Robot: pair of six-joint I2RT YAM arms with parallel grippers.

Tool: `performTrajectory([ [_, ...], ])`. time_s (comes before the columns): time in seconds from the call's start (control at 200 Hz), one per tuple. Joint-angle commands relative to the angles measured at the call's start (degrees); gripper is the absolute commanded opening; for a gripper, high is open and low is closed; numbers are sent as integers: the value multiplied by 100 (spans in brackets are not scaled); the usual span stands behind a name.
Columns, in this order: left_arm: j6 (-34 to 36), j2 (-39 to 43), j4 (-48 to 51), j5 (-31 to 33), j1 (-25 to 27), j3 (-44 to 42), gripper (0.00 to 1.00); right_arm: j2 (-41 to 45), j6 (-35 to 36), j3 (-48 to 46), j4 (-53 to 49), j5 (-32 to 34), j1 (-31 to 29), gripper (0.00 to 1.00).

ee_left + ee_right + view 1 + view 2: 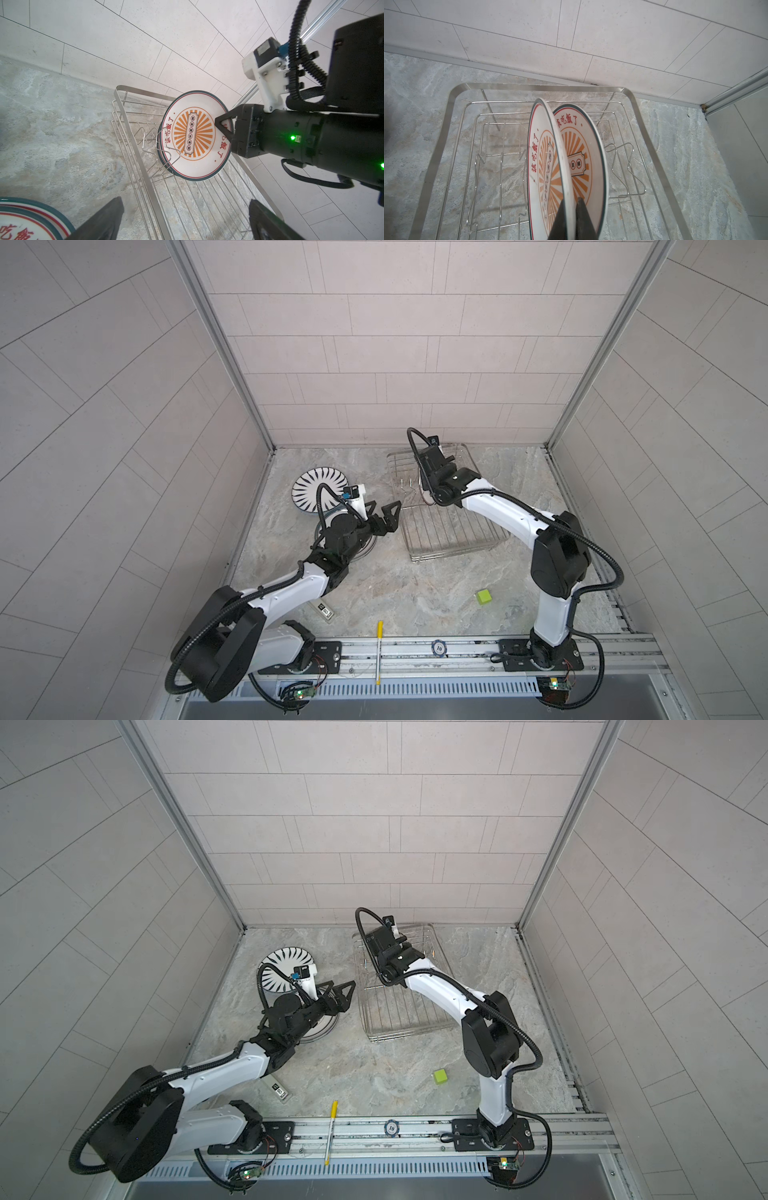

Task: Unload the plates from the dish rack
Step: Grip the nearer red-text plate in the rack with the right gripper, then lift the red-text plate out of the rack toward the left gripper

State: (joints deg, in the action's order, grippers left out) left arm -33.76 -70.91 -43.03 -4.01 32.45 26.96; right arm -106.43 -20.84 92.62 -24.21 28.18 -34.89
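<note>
Quick status from my end: the dish rack [451,526] is a silver wire basket sitting on the marble table [415,593], right of centre and up against the far wall. Two plates are in it, both standing on edge between the prongs [149,137]. They're white with a dark green rim, a thin red ring, red characters and an orange sunburst in the middle. They splay apart a bit, like a V, in the right wrist view. The right gripper [571,220] reaches down into the far end of the rack and is closed tight on the top rim of the front plate [542,166], one finger on each face. The second plate [583,145] stands just behind it and isn't gripped. I can't tell whether the front plate's bottom edge is resting on the wires. The left gripper [384,512] hovers just left of the rack with its jaws spread fully wide, holding nothing and touching nothing. Left of the rack, the blue striped plate [318,489] lies flat on the table toward the far side. Just nearer than it, a red-lettered plate [27,220] also lies flat, mostly hidden under the left arm.
</note>
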Motion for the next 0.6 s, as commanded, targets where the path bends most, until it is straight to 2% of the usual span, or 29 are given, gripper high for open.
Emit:
performTrajectory([
  [0.0,-67,104,-170,35,42,-111,100,453,88,-89,93,378,-51,4],
  [0.38,-184,188,-276,-126,42,-147,100,1527,193,-893,450,426,-131,3],
  [0.595,-133,382,-417,-258,42,-270,100,2436,221,-1739,1093,-134,-140,1],
])
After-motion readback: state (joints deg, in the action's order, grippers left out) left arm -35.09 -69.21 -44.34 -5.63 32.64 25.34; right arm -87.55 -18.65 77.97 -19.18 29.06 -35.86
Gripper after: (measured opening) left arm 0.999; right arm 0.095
